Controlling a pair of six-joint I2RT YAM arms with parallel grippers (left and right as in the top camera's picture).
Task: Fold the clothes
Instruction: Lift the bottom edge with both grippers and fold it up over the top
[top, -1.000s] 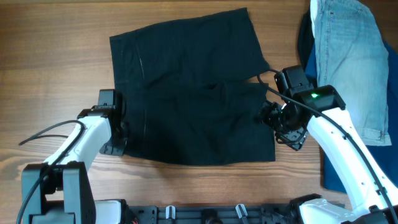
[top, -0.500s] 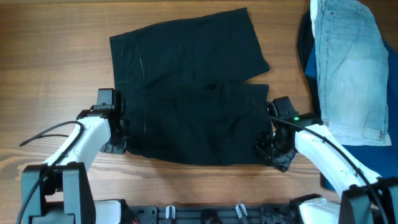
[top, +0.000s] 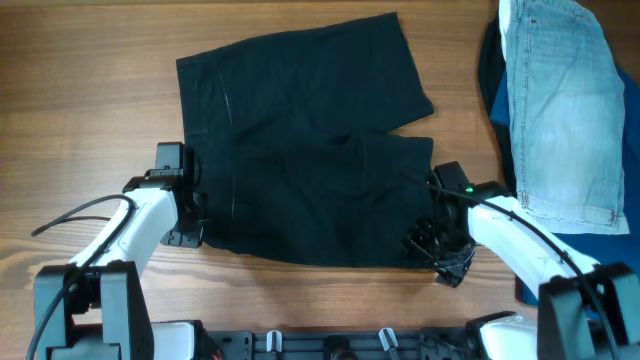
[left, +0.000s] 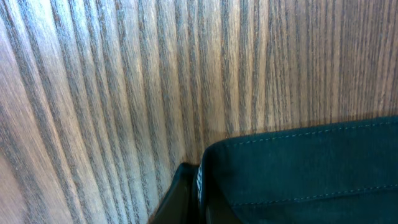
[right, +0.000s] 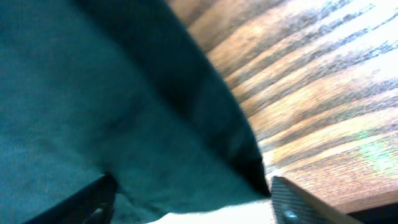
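Note:
The black shorts (top: 300, 150) lie spread flat on the wooden table, waistband to the left and both legs to the right. My left gripper (top: 192, 215) sits at the near-left waistband corner. In the left wrist view its dark finger (left: 199, 193) is closed against the stitched edge of the shorts (left: 311, 168). My right gripper (top: 428, 245) is at the near-right corner of the near leg. In the right wrist view its fingers (right: 193, 199) are spread wide with the corner of the black cloth (right: 124, 93) between them.
Light-blue denim shorts (top: 560, 100) lie at the far right on top of a bright-blue cloth (top: 533, 270), close to my right arm. Bare wooden table (top: 80, 120) lies to the left and behind the shorts.
My right gripper has moved toward the near edge of the table, from the middle of the near leg's hem to its near corner. The left arm and the shorts have not moved.

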